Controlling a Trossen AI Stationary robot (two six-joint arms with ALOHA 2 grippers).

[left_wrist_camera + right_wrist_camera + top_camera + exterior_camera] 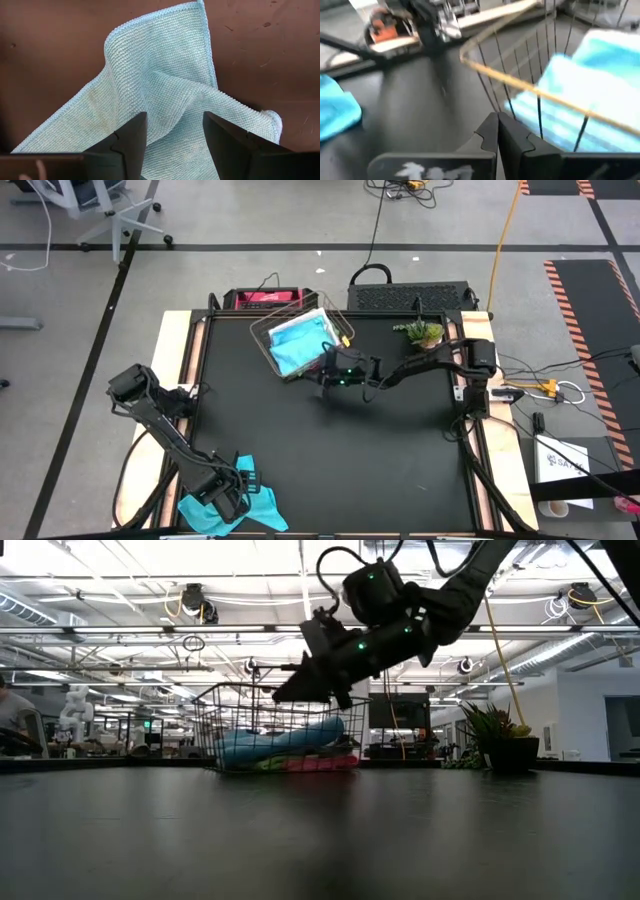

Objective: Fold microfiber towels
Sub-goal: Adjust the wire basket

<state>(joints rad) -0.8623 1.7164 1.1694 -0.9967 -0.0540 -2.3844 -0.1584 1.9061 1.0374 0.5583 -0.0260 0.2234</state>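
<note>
- Your left hand (pixel 172 145) sits at the lower left of the high view with its two fingers apart, hovering over a crumpled turquoise towel (pixel 165 85) that lies on the dark counter (pixel 380 450); nothing is gripped between them.
- Your right hand (pixel 497 132) is near the middle of the high view, just beside the copper wire basket (pixel 262 332), with its fingers pressed together and empty; no cloth shows between them.
- The basket holds the stacked towels (pixel 285 745): a second turquoise one on top, lime green and pink showing beneath it in the low view. The grey one I cannot make out.
- Expect the loose towel to handle as light, limp and slightly grippy. It will likely drape and sag from any single pinch, so it should not slip, but it will not hold its shape.
- Take it by a hemmed corner or the stitched edge; the upper corner in the left wrist view looks the cleanest place.
- Its long axis there runs from lower left up to that corner at upper right, with a raised fold ridge across the middle that you will likely need to flatten first.
</note>
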